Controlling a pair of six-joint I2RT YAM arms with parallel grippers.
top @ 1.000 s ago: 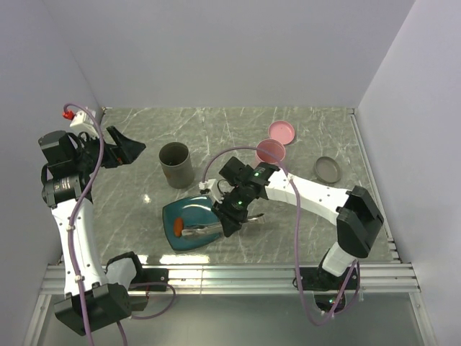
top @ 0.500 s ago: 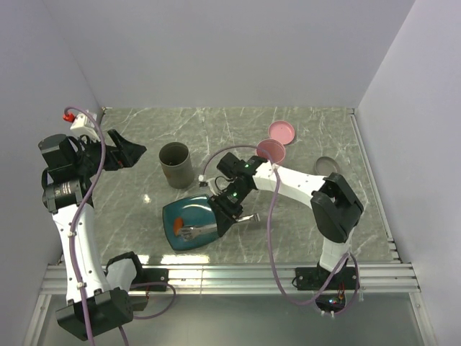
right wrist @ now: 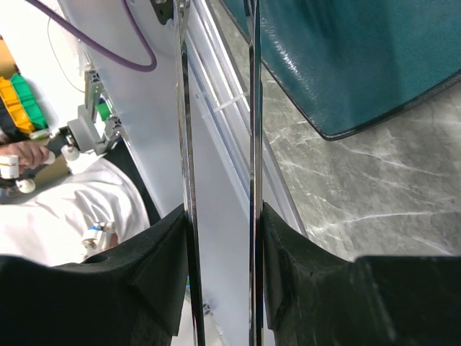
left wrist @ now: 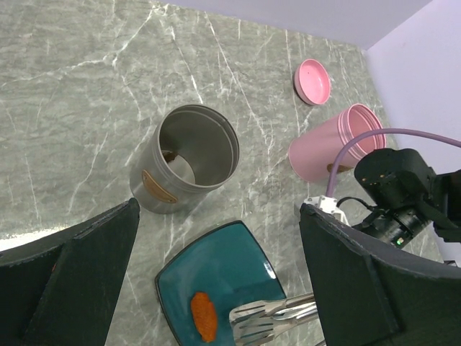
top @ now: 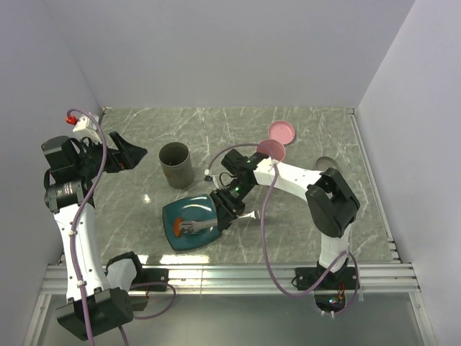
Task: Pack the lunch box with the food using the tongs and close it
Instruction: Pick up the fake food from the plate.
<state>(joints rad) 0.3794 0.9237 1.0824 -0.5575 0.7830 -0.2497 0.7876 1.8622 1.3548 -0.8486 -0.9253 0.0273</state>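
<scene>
The teal square plate (top: 189, 209) lies near the table's front middle. An orange piece of food (top: 177, 230) rests near its left edge. My right gripper (top: 225, 210) is shut on the silver tongs (top: 198, 226), whose slotted tips hover over the plate just right of the orange piece (left wrist: 203, 316). In the right wrist view both tong arms (right wrist: 186, 144) run between my pads (right wrist: 162, 259), each pad pressed on one arm. The grey round lunch box (left wrist: 186, 160) stands open behind the plate, with a small brown piece inside. My left gripper (left wrist: 220, 213) hangs open high above it.
A pink cup (top: 271, 151) stands open behind my right arm, and its pink lid (top: 282, 131) lies farther back. A grey lid (top: 324, 161) is partly hidden behind the right arm. White walls close in the table. A metal rail runs along the front edge.
The right arm has folded in and turned the tongs, their tips staying close to the orange piece. The left arm has barely moved.
</scene>
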